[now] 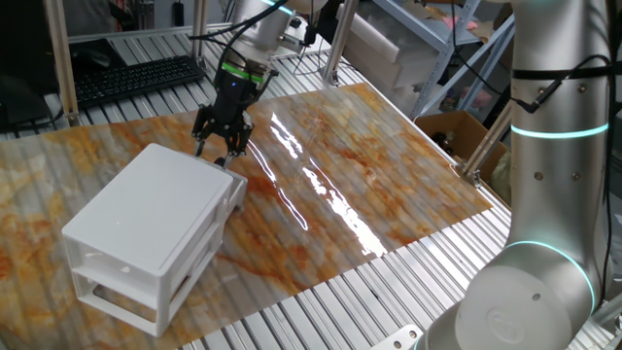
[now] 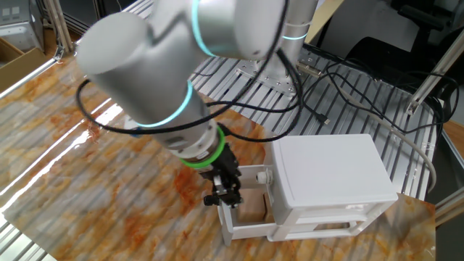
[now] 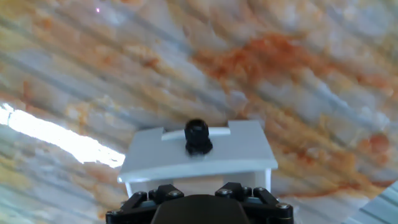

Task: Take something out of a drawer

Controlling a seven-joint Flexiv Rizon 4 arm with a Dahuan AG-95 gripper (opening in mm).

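The hand (image 2: 221, 190), fingers apart and empty, hovers just above the pulled-out drawer (image 2: 246, 230), poised to reach the block (image 2: 251, 210).

The cabinet (image 2: 330, 177) stands on the counter (image 2: 87, 181) at about four o'clock in the other fixed view. Its lower drawer (image 2: 250, 217) is pulled out toward nine o'clock. In the drawer, near its front wall, sits the block (image 2: 252, 210). The tool (image 2: 223, 194) hangs over the drawer's nine-o'clock end, beside the block. In one fixed view, a keyboard (image 1: 131, 78) lies behind the counter at eleven o'clock.
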